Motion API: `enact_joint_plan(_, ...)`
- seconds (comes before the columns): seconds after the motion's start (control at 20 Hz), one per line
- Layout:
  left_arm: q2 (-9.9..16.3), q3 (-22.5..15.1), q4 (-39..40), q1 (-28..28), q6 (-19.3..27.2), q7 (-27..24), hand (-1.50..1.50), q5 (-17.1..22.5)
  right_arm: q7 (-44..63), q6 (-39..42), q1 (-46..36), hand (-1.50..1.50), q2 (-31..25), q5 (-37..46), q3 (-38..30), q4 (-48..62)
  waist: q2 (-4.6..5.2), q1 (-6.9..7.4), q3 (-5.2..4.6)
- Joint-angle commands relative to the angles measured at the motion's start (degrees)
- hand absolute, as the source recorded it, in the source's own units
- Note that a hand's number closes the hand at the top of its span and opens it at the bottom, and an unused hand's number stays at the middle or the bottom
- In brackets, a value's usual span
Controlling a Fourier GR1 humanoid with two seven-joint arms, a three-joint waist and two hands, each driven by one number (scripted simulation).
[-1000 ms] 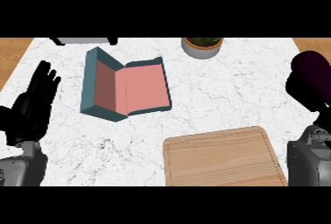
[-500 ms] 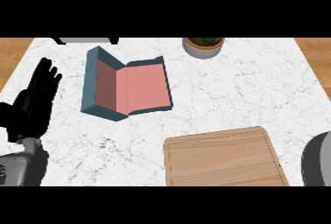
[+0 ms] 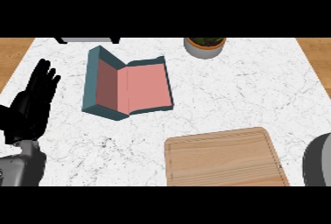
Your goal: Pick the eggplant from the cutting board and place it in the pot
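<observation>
Head view shows the cutting board (image 3: 223,157) lying bare on the marble worktop (image 3: 239,96), well to the right of the fingers (image 3: 44,81); no eggplant or pot shows anywhere. The left hand (image 3: 29,109) rests at the left edge, fingers straight, apart and pointing up, holding nothing. Just right of the fingertips lies an open teal box (image 3: 129,89) with a pink lining. A potted plant (image 3: 205,46) stands at the far edge. The right hand is out of sight; only a grey forearm (image 3: 318,159) edges in beside the board.

Even, bright, diffuse light — no glare. No visible shadow under the teal box (image 3: 129,89) or along the cutting board (image 3: 223,158) edge — focus uniform, slight perspective skew.
</observation>
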Motion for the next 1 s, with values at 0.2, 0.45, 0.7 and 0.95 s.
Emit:
enact_joint_plan(0.2, 0.8, 1.7, 0.7, -0.4, -0.5, 0.2, 0.0, 0.3, -7.3, -11.8, 0.7, 1.5, -0.8, -13.9, -6.2, 15.0, -0.02, 0.07, 0.04)
enact_joint_plan(0.45, -0.6, -0.1, -1.2, -0.1, 0.8, 1.9, 0.0, -1.1, -14.3, -13.0, -2.0, -1.5, -3.0, -28.1, -9.2, 22.2, -0.09, 0.04, 0.05)
enact_joint_plan(0.7, -2.9, -1.4, 2.1, -0.1, 1.7, -1.4, 0.0, -2.6, -28.7, -17.2, -2.2, -1.5, -2.2, -42.4, -10.1, 24.7, -0.1, -0.45, 0.08)
enact_joint_plan(0.95, -1.0, -0.4, -1.4, -0.5, 1.0, 1.5, 0.0, -1.6, -39.0, -22.9, -3.8, -1.5, -1.5, -54.4, -14.2, 20.9, -0.33, -0.29, 0.11)
